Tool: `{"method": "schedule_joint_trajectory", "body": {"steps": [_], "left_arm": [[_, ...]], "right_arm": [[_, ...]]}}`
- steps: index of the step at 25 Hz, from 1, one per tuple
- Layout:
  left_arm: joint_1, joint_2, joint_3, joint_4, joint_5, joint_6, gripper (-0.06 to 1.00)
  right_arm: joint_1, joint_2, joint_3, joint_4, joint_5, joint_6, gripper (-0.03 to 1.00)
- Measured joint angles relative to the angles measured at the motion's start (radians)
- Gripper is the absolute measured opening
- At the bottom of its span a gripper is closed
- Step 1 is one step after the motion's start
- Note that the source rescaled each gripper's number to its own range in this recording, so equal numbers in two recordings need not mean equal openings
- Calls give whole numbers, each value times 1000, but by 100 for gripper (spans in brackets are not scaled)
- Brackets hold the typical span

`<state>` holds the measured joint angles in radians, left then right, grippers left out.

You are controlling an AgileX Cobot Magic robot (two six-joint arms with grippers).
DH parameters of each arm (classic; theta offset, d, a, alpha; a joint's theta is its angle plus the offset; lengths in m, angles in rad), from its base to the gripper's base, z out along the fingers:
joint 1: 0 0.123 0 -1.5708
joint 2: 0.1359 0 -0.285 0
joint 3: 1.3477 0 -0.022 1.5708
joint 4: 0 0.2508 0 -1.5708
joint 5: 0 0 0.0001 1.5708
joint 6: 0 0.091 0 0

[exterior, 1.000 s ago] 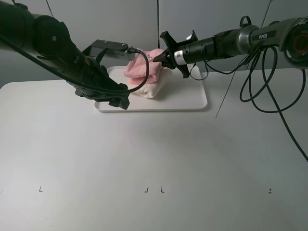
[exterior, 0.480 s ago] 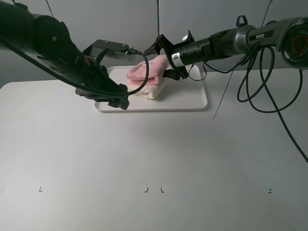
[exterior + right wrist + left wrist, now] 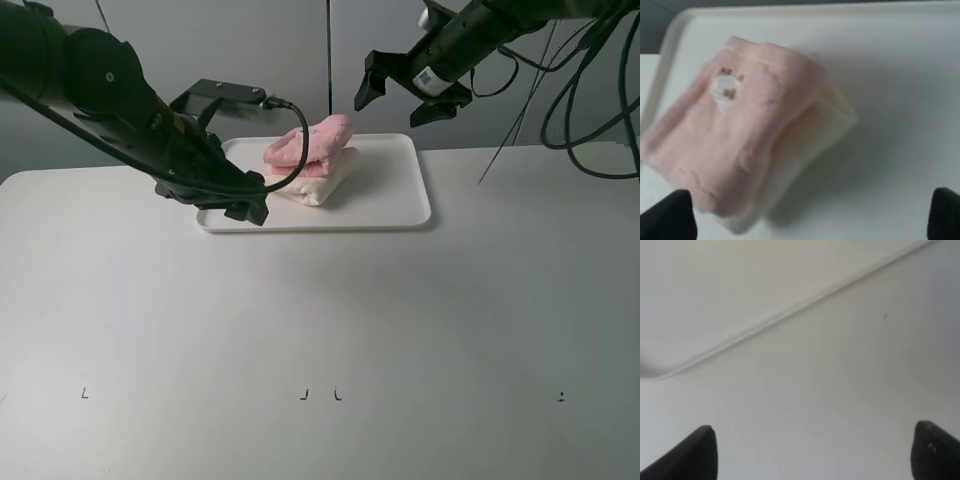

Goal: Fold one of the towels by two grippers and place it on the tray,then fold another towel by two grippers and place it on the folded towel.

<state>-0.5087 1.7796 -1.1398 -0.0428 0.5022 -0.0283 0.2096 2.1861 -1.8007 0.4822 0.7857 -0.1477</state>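
Now released: right hand (image 3: pixel 410 92) has let go and lifted away, empty; pink towel (image 3: pixel 308 145) rests on cream towel (image 3: pixel 318 187) in tray (image 3: pixel 400 205). Left hand (image 3: pixel 235 205) spread, empty. Stacking appears complete.

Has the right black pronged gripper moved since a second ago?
Yes. The right gripper has let go of the pale pink terry towel and pulled up and rightward, now open above the back rim of the flat white plastic tray.
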Motion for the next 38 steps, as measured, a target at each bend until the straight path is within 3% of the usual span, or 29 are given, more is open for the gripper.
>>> {"method": "schedule_joint_trajectory", "body": {"steps": [6,11,16,22,27,31,38], "left_arm": [[6,-82,43,15,-18,-23,99],[51,-270,226,22,-38,-52,99],[113,-533,354,25,7,-94,99],[130,-790,440,95,93,-202,99],[130,-966,502,140,201,-269,99],[130,-1093,536,150,303,-290,99],[130,-1303,589,174,423,-328,99]], "right_arm": [[0,-306,373,-151,-155,3,100],[0,-621,770,-225,-217,-22,100],[0,-1000,1011,-250,-165,-14,100],[0,-1393,1109,-269,-16,17,100],[0,-1647,1111,-373,149,66,100],[0,-1792,1111,-410,257,78,100],[0,-1959,1111,-443,364,78,100]]}}
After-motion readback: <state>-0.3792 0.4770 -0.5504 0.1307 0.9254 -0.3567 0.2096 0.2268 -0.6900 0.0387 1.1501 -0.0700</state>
